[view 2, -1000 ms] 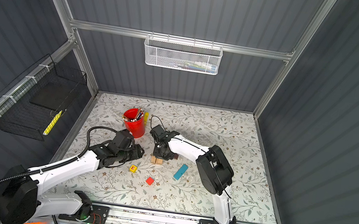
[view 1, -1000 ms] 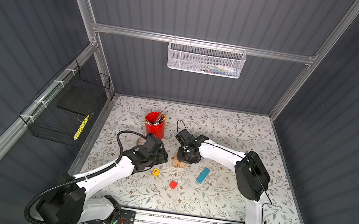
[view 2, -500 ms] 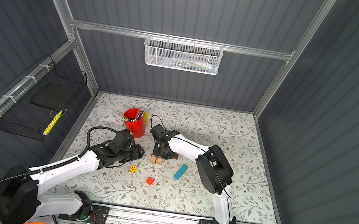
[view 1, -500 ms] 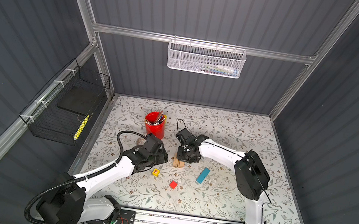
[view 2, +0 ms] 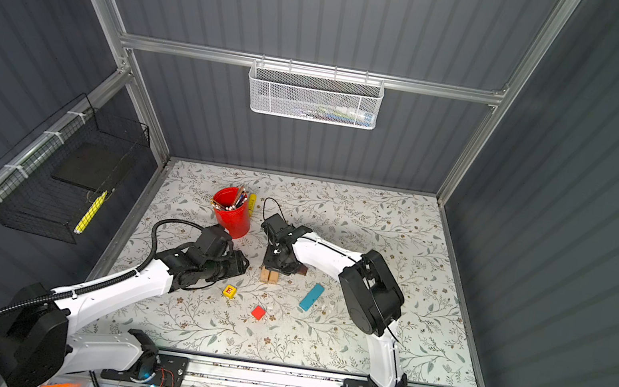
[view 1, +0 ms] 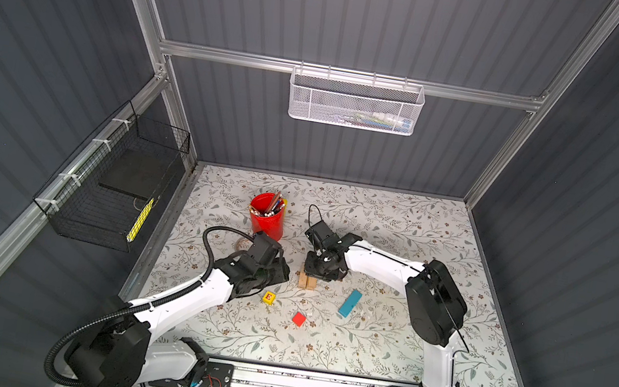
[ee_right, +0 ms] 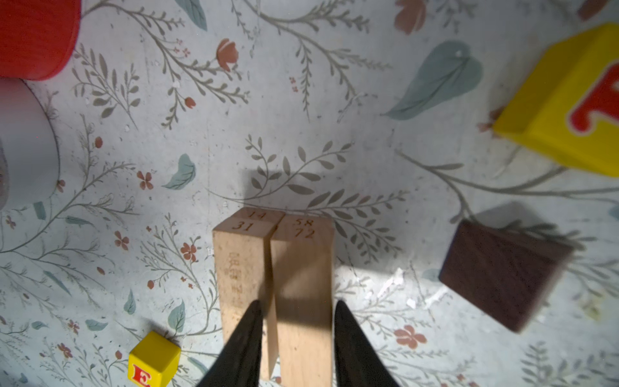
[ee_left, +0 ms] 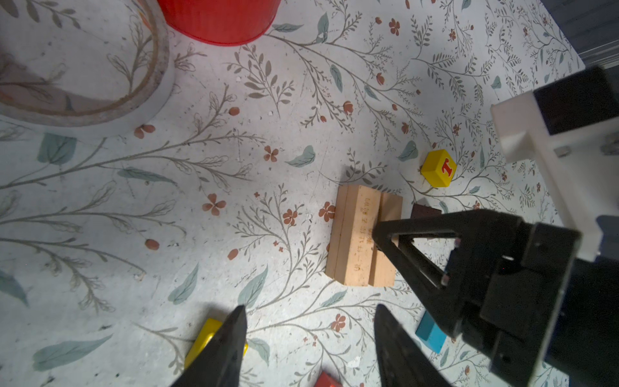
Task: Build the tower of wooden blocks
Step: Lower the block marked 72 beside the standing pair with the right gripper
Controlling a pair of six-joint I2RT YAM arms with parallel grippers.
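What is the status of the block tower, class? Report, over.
Left gripper open, empty. Right gripper open, astride one of the tan planks, side by side. Blue plank, red cube loose. Brown roof piece nearby, apart.

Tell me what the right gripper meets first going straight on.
Probably the tan plank marked 58 72: the right gripper straddles it, pointing down along it. Depth is unclear.
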